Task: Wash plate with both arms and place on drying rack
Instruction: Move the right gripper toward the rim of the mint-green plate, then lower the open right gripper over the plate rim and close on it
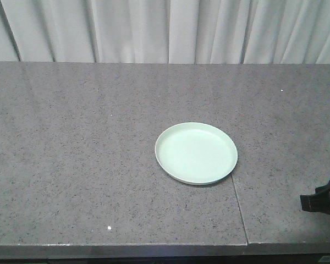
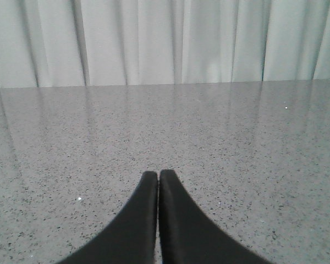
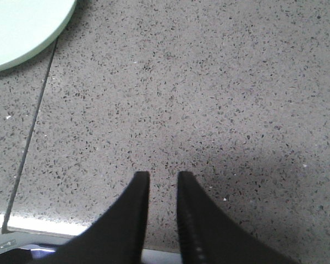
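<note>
centrally, the plate (image 1: 196,153) lies flat and right side up on the grey speckled countertop (image 1: 71,137). its pale mint surface is plain inside a low raised rim. the near right part of the rim sits over a thin seam (image 1: 240,212) that runs on to the counter's front edge. neither arm touches the plate. the right gripper (image 3: 163,175) hangs low over bare stone to the right of the seam, apart from the plate, whose edge shows only in the upper left corner of the right wrist view. its two black fingers stand a narrow gap apart, released, with nothing between them. a black part of the right arm (image 1: 322,201) enters the front view at the right edge. the left gripper (image 2: 158,175) points across bare countertop toward the pale pleated curtain (image 2: 154,41). its fingertips are pressed together, clenched on nothing.
</note>
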